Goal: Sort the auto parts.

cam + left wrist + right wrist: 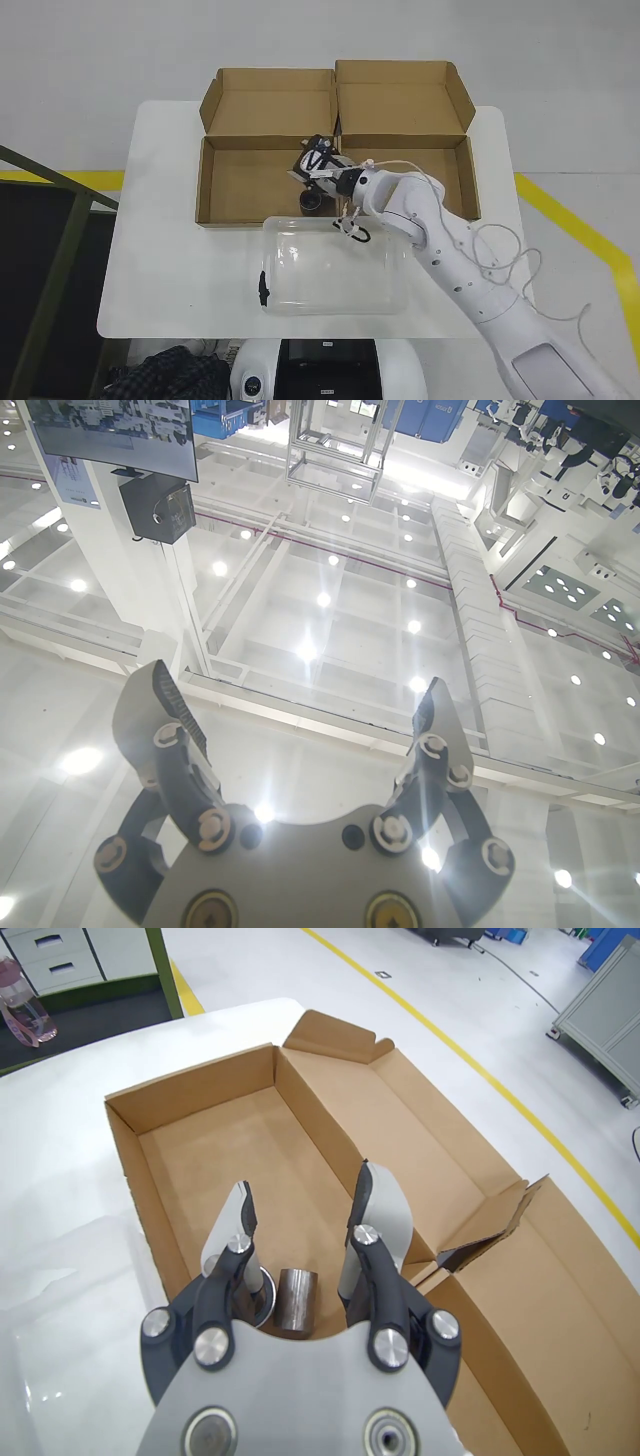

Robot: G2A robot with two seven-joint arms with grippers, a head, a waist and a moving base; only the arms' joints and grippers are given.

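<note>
My right gripper (314, 160) (306, 1188) hangs open and holds nothing, above the right end of the left cardboard box (230, 190) (210, 1153). Beneath it, a short dark metal cylinder (298, 1298) (311, 201) stands on the box floor near the front wall. A round flanged part (262, 1300) lies beside the cylinder, partly hidden by one finger. A small black part (262, 288) is on the outside of the clear plastic bin (330, 222) at its left end. My left gripper (295, 695) is open and holds nothing, pointing up at the ceiling.
A second open cardboard box (450, 165) (525, 1288) stands right of the first, their walls touching. Both lids are folded back, away from the robot. The clear bin sits just in front of the boxes on the white table (160, 230).
</note>
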